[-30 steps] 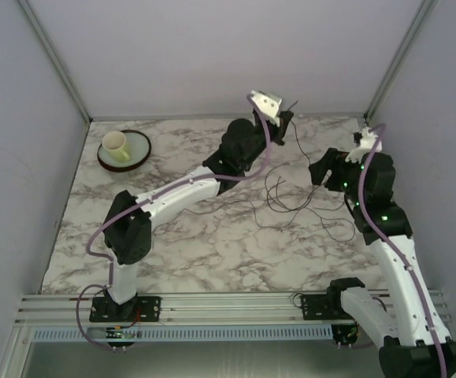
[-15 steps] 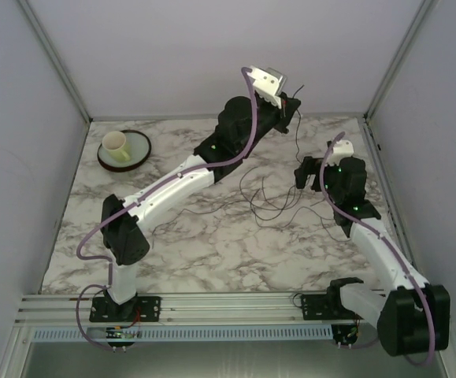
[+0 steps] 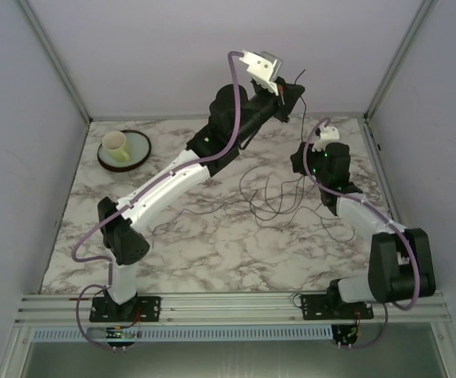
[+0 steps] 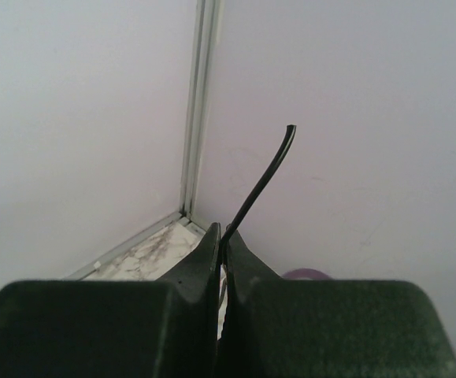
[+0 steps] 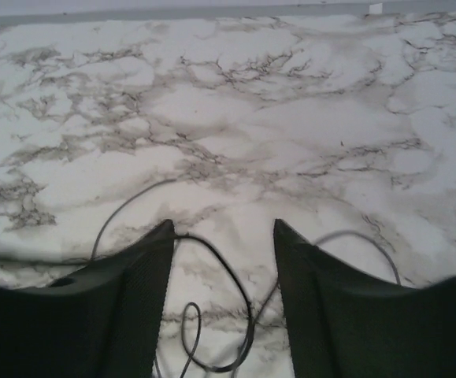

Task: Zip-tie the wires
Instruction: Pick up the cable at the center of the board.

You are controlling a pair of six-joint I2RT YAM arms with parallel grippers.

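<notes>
since the earlier frame the left arm has lifted further up and back, so the left tool (image 4: 221, 238) now sits higher against the back wall. the right arm has folded in, elbow dropped toward the front rail, and the right tool (image 5: 223, 227) has come in over the wires (image 3: 273, 198).

the left tool is clenched on one strand of the wires. in the left wrist view the fingers are pressed together and a short dark end pokes up from between them, curving right. from above we see that strand hanging down from the raised tool to the rest of the bunch.

the right tool is released. its fingers stand well apart well above the tabletop (image 3: 212, 252), with a couple of thin loops lying between them. we can't tell if either finger touches a strand.

most of the wires lie in loose curls on the tabletop, right of centre, between the two arms. a cup (image 3: 115, 143) stands on a plate (image 3: 139, 151) in the far left corner, well apart from them.
</notes>
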